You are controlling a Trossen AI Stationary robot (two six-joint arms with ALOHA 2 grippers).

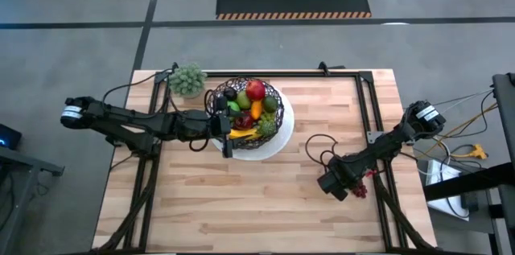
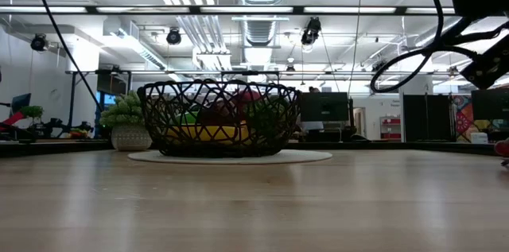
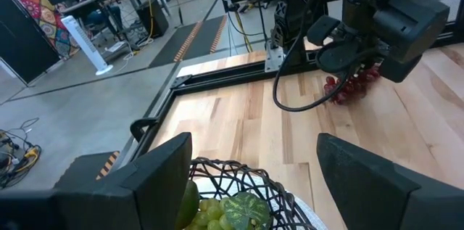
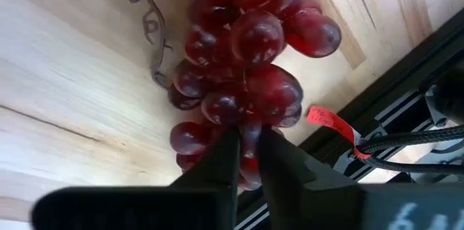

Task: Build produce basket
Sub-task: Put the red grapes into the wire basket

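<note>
Both dark arms were extended over the worktop (image 1: 265,207). The left arm reached in from its own side, nearly straight, its wrist level and its end effector (image 1: 226,136) poised above the near rim of the basket (image 1: 216,98), fingers (image 3: 366,179) spread wide apart with nothing between them. The right arm stretched from the opposite side, bent at the elbow, its cabling looping beside it. Its end effector (image 1: 355,188) was angled down toward the worktop, fingers (image 4: 217,163) drawn close together and pinching the bunch of dark red grapes (image 4: 243,92) that lay near the worktop's right edge.
</note>
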